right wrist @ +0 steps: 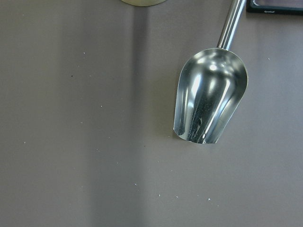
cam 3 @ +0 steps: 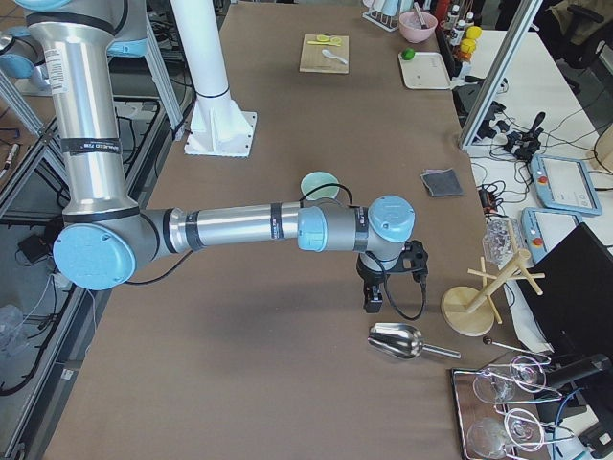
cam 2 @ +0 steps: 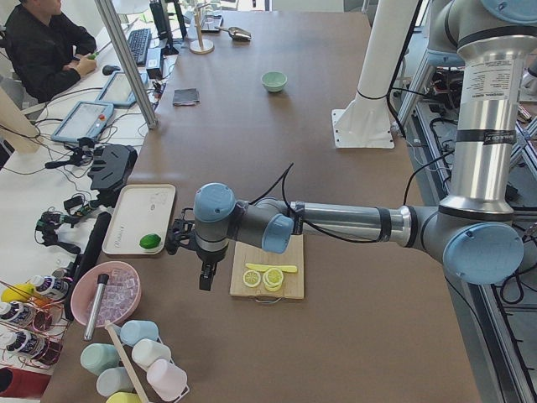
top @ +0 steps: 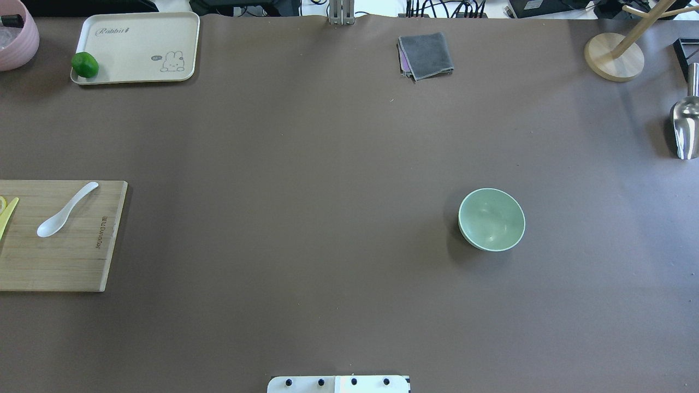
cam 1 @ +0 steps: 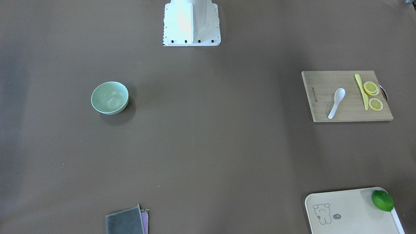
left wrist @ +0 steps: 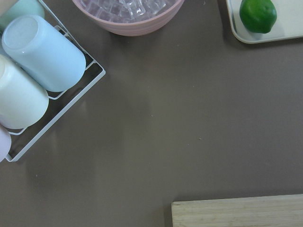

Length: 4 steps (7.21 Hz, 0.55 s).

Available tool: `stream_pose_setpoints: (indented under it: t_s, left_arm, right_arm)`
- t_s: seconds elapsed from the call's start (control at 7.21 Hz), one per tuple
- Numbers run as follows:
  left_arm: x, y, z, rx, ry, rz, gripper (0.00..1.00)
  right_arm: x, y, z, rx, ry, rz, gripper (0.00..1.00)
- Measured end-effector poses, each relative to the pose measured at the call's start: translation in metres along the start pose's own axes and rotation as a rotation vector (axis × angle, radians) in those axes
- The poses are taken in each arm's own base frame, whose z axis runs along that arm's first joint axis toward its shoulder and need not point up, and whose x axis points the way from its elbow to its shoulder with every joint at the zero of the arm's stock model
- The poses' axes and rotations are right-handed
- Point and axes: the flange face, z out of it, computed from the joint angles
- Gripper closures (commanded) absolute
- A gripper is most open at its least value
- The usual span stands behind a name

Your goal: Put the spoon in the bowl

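Observation:
The white spoon (cam 1: 336,102) lies on a wooden cutting board (cam 1: 351,113), scoop towards the robot; it also shows in the overhead view (top: 65,210). The mint-green bowl (cam 1: 110,97) stands upright and empty on the brown table, far across from the board (top: 491,219). My left gripper (cam 2: 205,273) hangs above the table edge beside the board, seen only in the exterior left view; I cannot tell whether it is open or shut. My right gripper (cam 3: 372,297) hangs past the bowl near a metal scoop, seen only in the exterior right view; I cannot tell its state either.
A yellow knife (cam 1: 361,91) and lemon slices (cam 1: 370,87) share the board. A tray (cam 1: 351,211) holds a lime (cam 1: 382,200). A grey cloth (cam 1: 125,222), a metal scoop (right wrist: 210,99), a wooden stand (top: 614,56), a pink ice bowl (left wrist: 128,14) and racked cups (left wrist: 42,52) are at the edges.

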Motion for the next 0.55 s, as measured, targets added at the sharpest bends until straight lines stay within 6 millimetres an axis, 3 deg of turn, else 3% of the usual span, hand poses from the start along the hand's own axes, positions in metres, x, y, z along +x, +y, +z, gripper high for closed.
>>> stream_pose_setpoints:
  t_s: [0.55]
  left_arm:
    - [0.012, -0.002, -0.011, 0.011, 0.028, 0.008, 0.02]
  right_arm:
    - [0.001, 0.001, 0.001, -0.002, 0.004, 0.006, 0.00]
